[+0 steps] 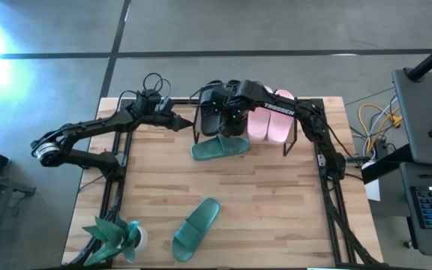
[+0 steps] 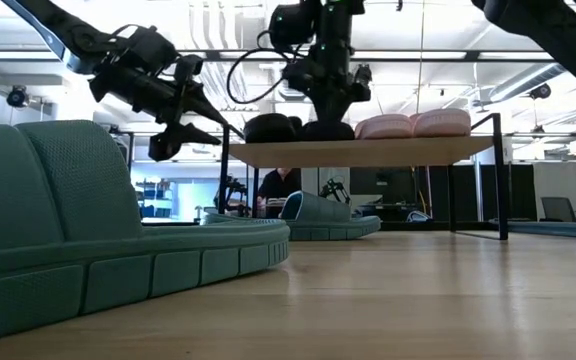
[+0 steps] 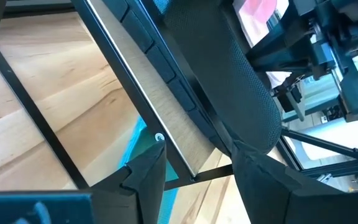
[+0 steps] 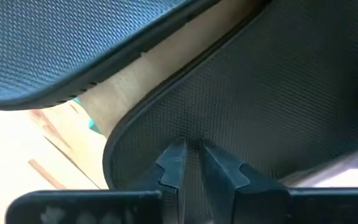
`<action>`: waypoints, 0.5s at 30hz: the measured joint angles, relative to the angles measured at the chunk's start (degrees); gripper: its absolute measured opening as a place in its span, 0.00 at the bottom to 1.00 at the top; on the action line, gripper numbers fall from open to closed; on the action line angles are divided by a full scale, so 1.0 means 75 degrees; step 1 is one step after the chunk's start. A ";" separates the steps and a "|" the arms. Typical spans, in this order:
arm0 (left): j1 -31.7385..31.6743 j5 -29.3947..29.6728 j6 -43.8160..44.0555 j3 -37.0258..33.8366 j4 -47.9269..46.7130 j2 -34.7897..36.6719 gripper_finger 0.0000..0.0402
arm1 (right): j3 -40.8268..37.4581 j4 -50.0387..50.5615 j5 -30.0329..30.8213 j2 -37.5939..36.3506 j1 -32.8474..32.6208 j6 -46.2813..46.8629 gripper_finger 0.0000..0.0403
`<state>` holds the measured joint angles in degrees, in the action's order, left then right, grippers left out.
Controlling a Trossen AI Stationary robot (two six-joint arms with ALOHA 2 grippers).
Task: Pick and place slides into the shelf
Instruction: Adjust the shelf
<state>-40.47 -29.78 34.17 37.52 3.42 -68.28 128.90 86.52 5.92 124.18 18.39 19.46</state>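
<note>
The shelf (image 2: 368, 152) stands at the table's far side. On its top, two black slides (image 1: 220, 112) lie toward its left end and the pink pair (image 1: 272, 124) toward its right end. One teal slide (image 1: 220, 148) lies on the table under the shelf's near edge. The other teal slide (image 1: 196, 229) lies near the table's near edge. My right gripper (image 1: 235, 116) is shut and points down onto the right-hand black slide (image 4: 260, 93). My left gripper (image 3: 197, 180) hangs open just left of the shelf's left end, touching nothing. My right gripper comes from above, pointing down, and its shut fingertips (image 4: 173, 158) meet the textured upper surface (image 4: 191, 118) of the black slide. The slide lies flat on the shelf top. I cannot tell whether anything sits between the fingers.
A teal-green potted plant (image 1: 115, 234) stands at the table's near left corner. The shelf's thin black legs (image 1: 287, 146) and the black frame rails (image 1: 118, 187) along the table's sides stand close to both arms. Bare wood lies between the two teal slides.
</note>
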 joint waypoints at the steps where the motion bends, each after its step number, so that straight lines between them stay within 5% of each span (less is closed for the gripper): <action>1: 0.0012 -0.0008 0.0003 -0.0016 0.0006 -0.0001 0.41 | -0.0098 -0.0114 -0.0090 -0.0019 0.0000 -0.0031 0.10; 5: 0.0009 -0.0020 0.0036 -0.0046 0.0020 0.0004 0.41 | -0.0178 -0.0355 -0.0481 -0.0040 0.0016 -0.0129 0.10; 15: 0.0012 -0.0018 0.0193 -0.0049 0.0043 -0.0005 0.41 | 0.0825 -0.1172 -0.0032 -0.0409 -0.0017 -0.0349 0.12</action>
<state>-40.38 -29.92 35.62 37.15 3.75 -68.31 135.10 77.73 5.68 121.11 18.26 16.84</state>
